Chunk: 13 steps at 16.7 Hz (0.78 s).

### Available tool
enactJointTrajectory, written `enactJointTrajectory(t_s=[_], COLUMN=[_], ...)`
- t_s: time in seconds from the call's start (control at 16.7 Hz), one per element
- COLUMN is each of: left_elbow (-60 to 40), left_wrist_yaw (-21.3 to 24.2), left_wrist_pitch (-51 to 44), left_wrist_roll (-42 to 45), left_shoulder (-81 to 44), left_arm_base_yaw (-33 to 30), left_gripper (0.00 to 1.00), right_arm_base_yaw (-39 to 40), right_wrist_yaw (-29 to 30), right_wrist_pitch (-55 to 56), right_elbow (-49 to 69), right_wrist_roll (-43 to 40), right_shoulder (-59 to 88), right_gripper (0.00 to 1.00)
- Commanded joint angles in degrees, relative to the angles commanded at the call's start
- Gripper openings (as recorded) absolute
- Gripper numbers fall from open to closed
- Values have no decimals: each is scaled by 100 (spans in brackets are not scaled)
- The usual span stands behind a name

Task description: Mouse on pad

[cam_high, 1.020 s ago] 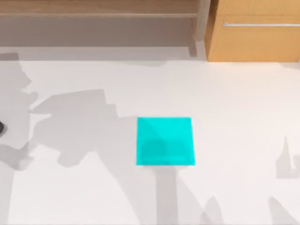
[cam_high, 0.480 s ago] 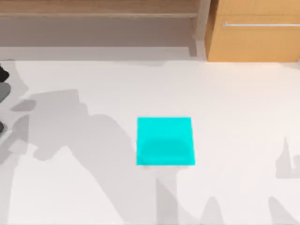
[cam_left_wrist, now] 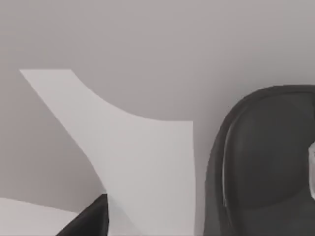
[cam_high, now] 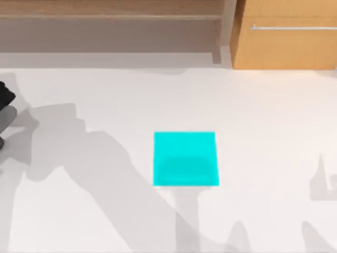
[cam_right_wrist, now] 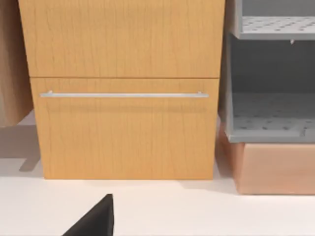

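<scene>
left arm (cam_high: 5, 105) shifted at table's left edge | mouse (cam_left_wrist: 266, 162) close | end effector grip: unclear

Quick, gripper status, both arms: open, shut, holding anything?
Left gripper, at the table's left edge by the dark grey oval mouse: cannot be told.
Right gripper: cannot be told.

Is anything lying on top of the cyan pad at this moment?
No. The pad carries only a faint shadow across its near half. The mouse appears in the left wrist view, on the white table.

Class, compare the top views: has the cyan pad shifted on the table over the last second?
No. The pad keeps the same spot relative to the wooden cabinet behind it; just the shadows crossing it have changed.
</scene>
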State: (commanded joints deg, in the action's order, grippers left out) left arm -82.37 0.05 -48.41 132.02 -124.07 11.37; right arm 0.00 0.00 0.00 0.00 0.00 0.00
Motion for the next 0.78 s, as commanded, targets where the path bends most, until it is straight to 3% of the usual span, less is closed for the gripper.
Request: enactJointTrajectory(t_s=[0.78], left_elbow=[0], left_wrist_yaw=[0], left_wrist_pitch=[0], left_wrist_roll=[0], left_shoulder=[0], left_arm_base_yaw=[0], left_gripper=[2], right_arm_base_yaw=[0], right_wrist_yaw=[0], right_wrist_pitch=[0], right_elbow=[0], right_wrist_roll=[0], right_shoulder=[0], right_gripper=[100])
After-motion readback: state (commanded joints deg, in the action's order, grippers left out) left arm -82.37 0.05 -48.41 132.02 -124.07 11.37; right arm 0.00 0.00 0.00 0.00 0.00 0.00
